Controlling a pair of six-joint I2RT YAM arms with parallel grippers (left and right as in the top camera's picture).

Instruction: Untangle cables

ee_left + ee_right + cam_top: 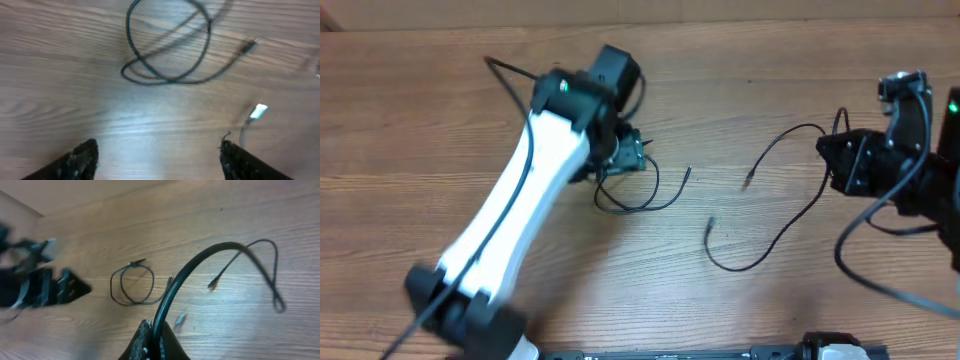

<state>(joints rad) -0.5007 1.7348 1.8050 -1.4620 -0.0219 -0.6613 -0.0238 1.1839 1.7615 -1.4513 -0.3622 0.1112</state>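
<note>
Black right gripper (152, 342) is pinching a long cable (220, 246) that is arcing away over the wood table (250, 210), while the left gripper (157, 152), jaws spread and empty, is hovering just short of a looped cable (170, 81) lying beyond.
</note>
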